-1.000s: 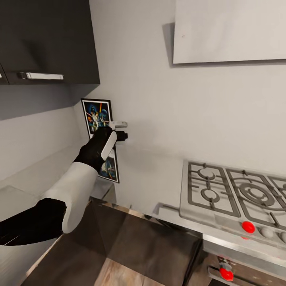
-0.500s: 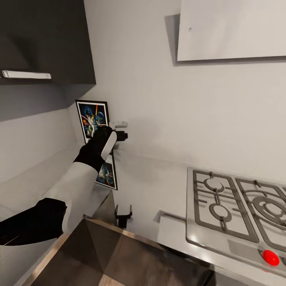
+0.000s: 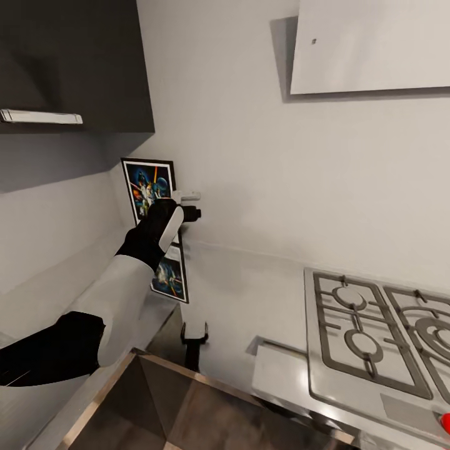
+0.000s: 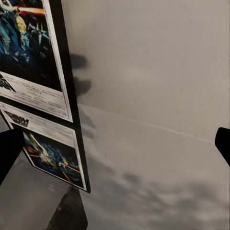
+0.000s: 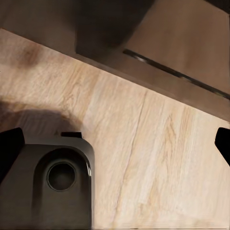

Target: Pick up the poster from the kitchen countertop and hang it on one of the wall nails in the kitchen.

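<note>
head view: left gripper (image 3: 189, 205) is sitting at the poster's (image 3: 150, 187) edge, poster standing on the kitchen countertop (image 3: 244, 294) against the wall; grip is hard to tell
left wrist view: fingers spread wide, poster (image 4: 45, 96) beside one; small print unreadable
right wrist view: right gripper's fingers are gaping over wood floor (image 5: 158, 158)

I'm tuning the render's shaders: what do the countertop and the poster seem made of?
The countertop looks like smooth grey metal with a glossy finish: it mirrors the poster clearly. The poster looks like printed paper in a thin black frame, possibly plastic or painted wood.
</note>
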